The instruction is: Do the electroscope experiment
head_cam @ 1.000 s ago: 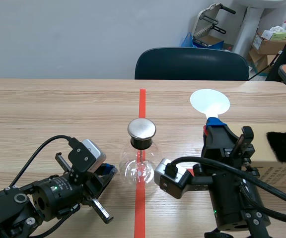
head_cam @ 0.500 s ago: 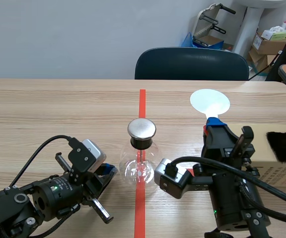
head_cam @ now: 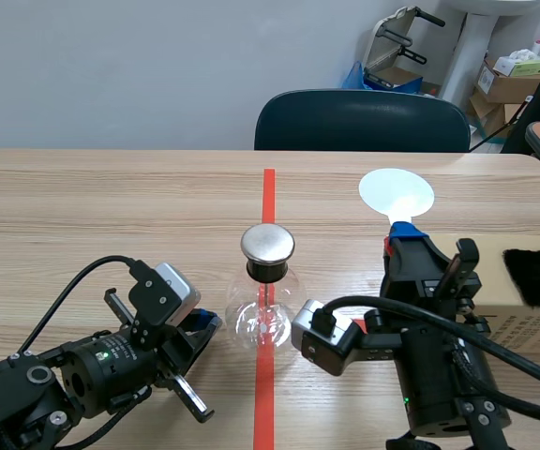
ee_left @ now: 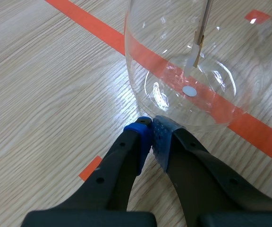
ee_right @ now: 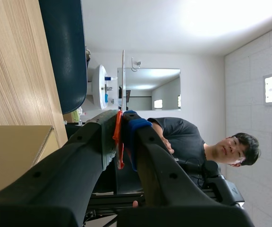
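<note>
Electroscope set-up on the wooden worktop [head_cam: 111,202]. The left pincer [ee_left: 151,130] lies low on the worktop, clenched on nothing, its blue pads [ee_left: 138,135] pressed together. Directly ahead of its tips, touching or all but touching them, stands the electroscope flask [ee_left: 192,71], a clear glass globe set on the orange-red tape line. It is closed by a round metal cap [head_cam: 268,244]. Inside the flask a thin rod [ee_left: 204,19] hangs down from the neck and ends in a pale foil strip [ee_left: 197,53], which hangs clear of the glass floor; a small white dot [ee_left: 189,91] sits on that floor beneath it. The right pincer [head_cam: 403,239] is held level beside the flask, well apart from it, grasping the handle of a white disc paddle [head_cam: 397,194] whose disc is beyond the fingertips. Beside the right pincer, on the side away from the flask, rests a cardboard box [head_cam: 532,323] with a black brush [head_cam: 537,277] on top.
</note>
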Motion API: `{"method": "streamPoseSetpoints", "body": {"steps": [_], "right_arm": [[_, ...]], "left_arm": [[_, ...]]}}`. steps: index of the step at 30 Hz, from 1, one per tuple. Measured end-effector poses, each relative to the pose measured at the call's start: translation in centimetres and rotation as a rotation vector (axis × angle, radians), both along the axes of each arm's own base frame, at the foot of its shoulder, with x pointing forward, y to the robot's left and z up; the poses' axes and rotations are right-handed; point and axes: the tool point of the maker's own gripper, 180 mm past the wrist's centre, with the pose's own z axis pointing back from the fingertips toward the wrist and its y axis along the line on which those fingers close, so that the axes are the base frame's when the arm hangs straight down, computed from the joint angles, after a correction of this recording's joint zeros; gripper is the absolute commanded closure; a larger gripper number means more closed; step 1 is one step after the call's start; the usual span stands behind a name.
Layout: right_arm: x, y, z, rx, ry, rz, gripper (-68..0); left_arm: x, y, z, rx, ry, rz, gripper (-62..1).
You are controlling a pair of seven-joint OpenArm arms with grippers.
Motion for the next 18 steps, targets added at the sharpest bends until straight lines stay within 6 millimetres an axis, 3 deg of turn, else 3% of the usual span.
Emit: {"method": "streamPoseSetpoints", "body": {"steps": [11,18], "right_arm": [[0.0,0.0,0.0,0.000,0.000,0.000,-1.3],[-0.5,2.7,-0.2,-0.022,0.004,0.154,-1.3]], "left_arm": [[0.0,0.0,0.0,0.000,0.000,0.000,-3.6],[0.0,0.0,0.1,-0.002,-0.002,-0.001,-3.6]]}}
